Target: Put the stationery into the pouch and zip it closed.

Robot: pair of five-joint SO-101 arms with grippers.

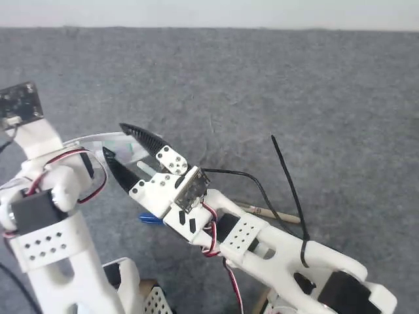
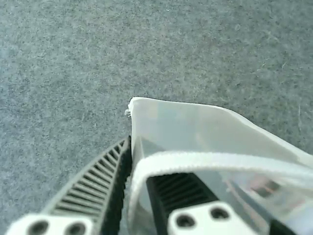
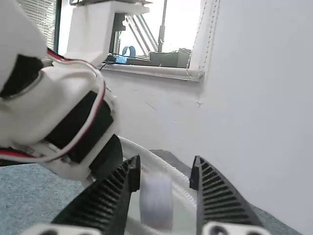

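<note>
Left jaws: closest to the lens, at the bottom of the left wrist view, we see two black ribbed jaws closed on the edge of the clear soft plastic pouch [image 2: 195, 129], its wall pinched between them.
Pouch mouth: the white zip band [image 2: 220, 160] arches across the lower half of that frame, away from the far wall, so we read the mouth as open.
Pouch place: in the high view we find it left of centre, between the two arms and partly hidden behind the white left arm [image 1: 46, 242].
Right arm: the white right arm [image 1: 262, 239] runs from the lower right corner up toward the middle of the high view.
Right jaws: parted and gripping nothing, with their black tips pointing to the upper left at the pouch's mouth.
Between the right jaws: a short white piece [image 3: 155, 200] stands in the gap in the right wrist view; we cannot tell what it is.
Blue item: a small blue object [image 1: 150, 219] lies on the table low and left of centre, just under the right arm's wrist and outside the pouch.
Wooden stick: a thin pale wooden stick [image 1: 275, 213] lies right of centre, beside the right arm and partly hidden by it, also outside the pouch.
Table: a grey felt-covered table [image 1: 308, 85] carries everything.
</note>
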